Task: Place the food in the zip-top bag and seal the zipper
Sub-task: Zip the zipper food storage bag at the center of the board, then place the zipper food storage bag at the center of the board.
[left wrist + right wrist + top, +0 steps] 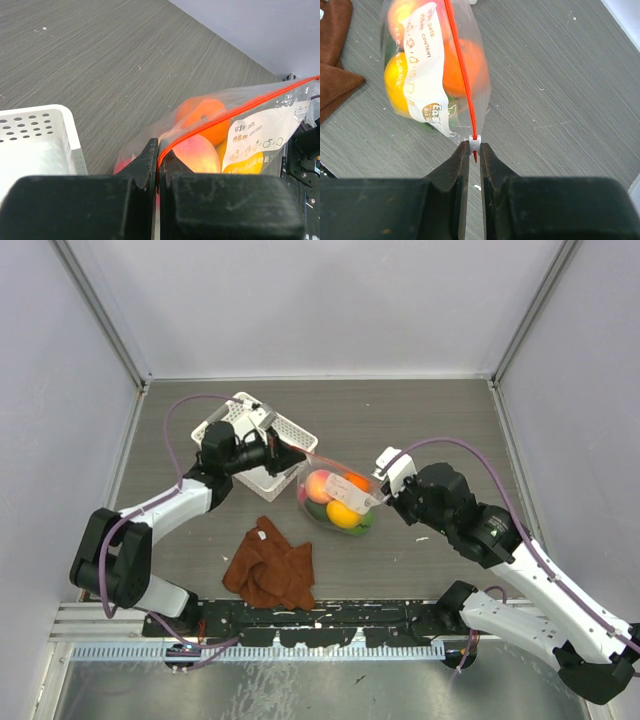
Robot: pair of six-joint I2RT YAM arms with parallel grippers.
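Fruits (343, 512) lie inside the clear zip-top bag (335, 502), which sits on the tabletop (430, 420) between the white lattice basket (255, 435) and my right arm. I make out an orange one (202, 117), a peach-pink one (197, 152), a yellow one (397, 80) and some green underneath. None lies loose that I can see.

My left jaws are fully shut, pinching the bag's corner right at the end of the orange-red zipper (240, 107). My right jaws are nearly closed on the other end, nipping the small white slider (474, 143). The zipper runs taut between my 2 grips.

I judge that filling is done and sealing is in hand. Along its visible length the strip reads as 1 thin line, so the mouth may already be shut, though I cannot tell for sure. The next move calls for both grips to let go of the bag. The brown cloth (270, 565) lies apart.
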